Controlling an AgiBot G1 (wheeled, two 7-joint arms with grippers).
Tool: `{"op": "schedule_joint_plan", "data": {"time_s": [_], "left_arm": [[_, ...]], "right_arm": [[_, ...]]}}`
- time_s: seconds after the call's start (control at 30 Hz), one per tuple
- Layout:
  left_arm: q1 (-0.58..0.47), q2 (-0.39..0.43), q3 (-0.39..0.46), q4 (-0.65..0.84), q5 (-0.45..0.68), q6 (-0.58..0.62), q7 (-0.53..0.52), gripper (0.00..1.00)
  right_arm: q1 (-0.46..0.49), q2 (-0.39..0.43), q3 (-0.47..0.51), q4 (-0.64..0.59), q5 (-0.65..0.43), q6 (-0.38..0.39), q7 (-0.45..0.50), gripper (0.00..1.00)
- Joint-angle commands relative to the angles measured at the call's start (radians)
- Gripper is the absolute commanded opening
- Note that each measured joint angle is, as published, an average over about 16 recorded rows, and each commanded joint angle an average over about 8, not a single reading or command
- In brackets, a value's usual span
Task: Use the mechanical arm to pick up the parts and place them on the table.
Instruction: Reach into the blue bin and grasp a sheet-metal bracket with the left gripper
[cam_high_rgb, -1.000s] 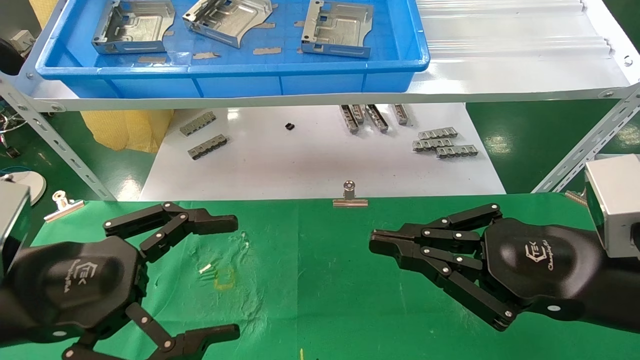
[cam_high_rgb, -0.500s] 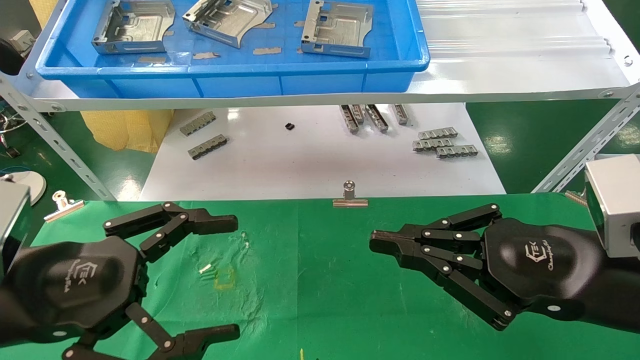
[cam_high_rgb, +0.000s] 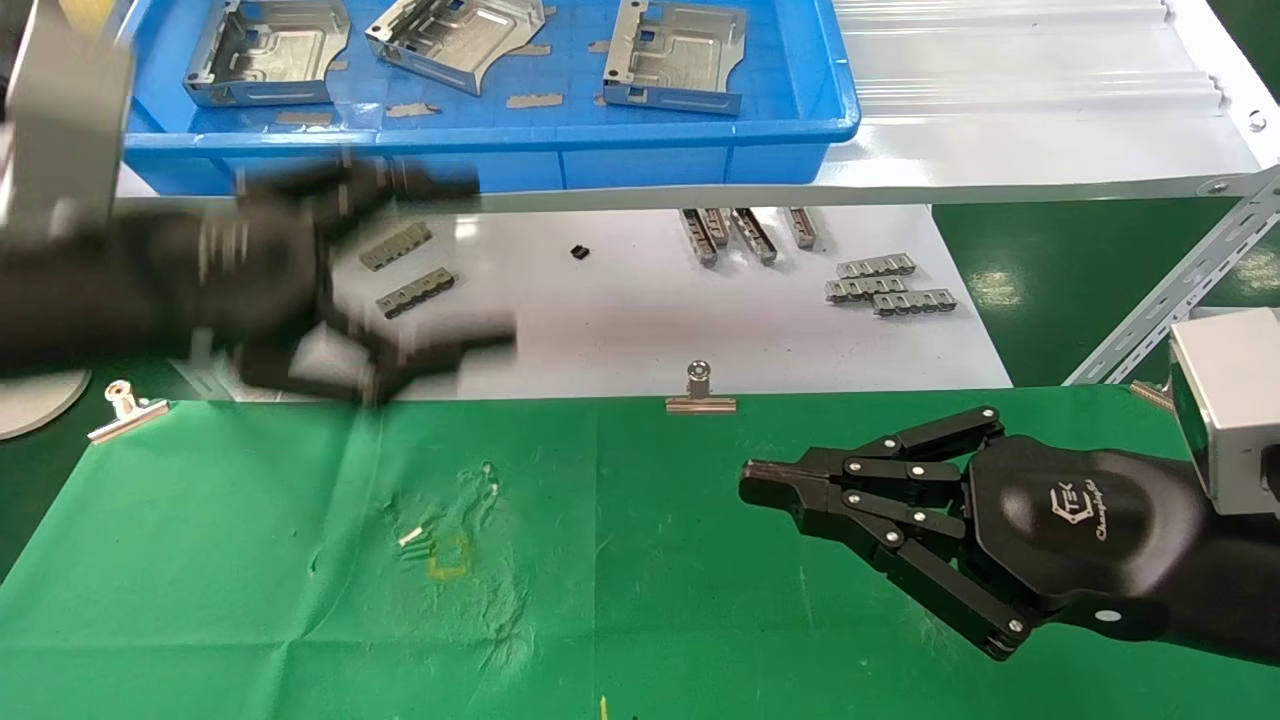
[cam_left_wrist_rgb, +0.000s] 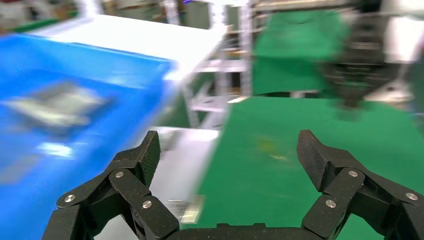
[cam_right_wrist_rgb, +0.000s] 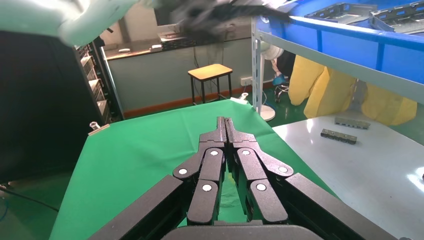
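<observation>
1. Left pincer (cam_high_rgb: 400, 270) raised off the counter (cam_high_rgb: 700, 600), blurred, in front of the blue tray's (cam_high_rgb: 500, 160) near wall; fingers (cam_left_wrist_rgb: 137, 165) spread wide, nothing between them; wrist view aimed along the tray's side.
2. Right pincer (cam_high_rgb: 765, 485) parked high over the green counter on the robot's right; fingers pressed together tip to tip, holding nothing; idle.
3. Three parts in the tray on the white shelf (cam_high_rgb: 1000, 130): left part (cam_high_rgb: 265, 50), middle part (cam_high_rgb: 455, 35) tilted, right part (cam_high_rgb: 675, 55); left and middle nearly touching, right one apart; none on the counter yet.
4. Small grey slotted strips (cam_high_rgb: 405, 270) on the white board (cam_high_rgb: 620, 320) below the shelf; not the target; binder clip (cam_high_rgb: 700, 392) on the counter's far edge.
5. Step in hand, by judgement: reach toward the tray, likely for the left or middle part; task at its very start.
6. Handling, by judgement: stamped sheet metal, stiff, light, slick on the smooth tray floor; likely to skate if pushed flat; edges thin and probably sharp.
7. Grip advice: close across a folded rim or across two opposite upright walls, not on the flat face; avoid the curved notched edge, poor purchase there.
8. Risks: fingers clipping the tray wall on entry; part pivoting in a one-rim grip; middle part already tilted, may tip further when touched.
9. Drop zone: bare green cloth mid-counter, clear of the right pincer.
</observation>
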Motion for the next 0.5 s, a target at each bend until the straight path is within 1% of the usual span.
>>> {"op": "schedule_joint_plan", "data": {"time_s": [0.03, 0.13, 0.23, 0.33, 0.5], "left_arm": [[-0.105, 0.043, 0.024, 0.087, 0.056, -0.004, -0.011, 1.00], [-0.210, 0.121, 0.048, 0.261, 0.121, -0.067, 0.022, 1.00], [-0.291, 0.193, 0.068, 0.420, 0.184, -0.167, 0.058, 1.00], [-0.355, 0.258, 0.082, 0.555, 0.232, -0.278, 0.088, 1.00], [-0.428, 0.346, 0.096, 0.729, 0.277, -0.431, 0.128, 1.00]], "right_arm": [[0.000, 0.000, 0.000, 0.000, 0.000, 0.000, 0.000, 1.00], [0.000, 0.000, 0.000, 0.000, 0.000, 0.000, 0.000, 1.00], [0.000, 0.000, 0.000, 0.000, 0.000, 0.000, 0.000, 1.00], [0.000, 0.000, 0.000, 0.000, 0.000, 0.000, 0.000, 1.00], [0.000, 0.000, 0.000, 0.000, 0.000, 0.000, 0.000, 1.00]]}}
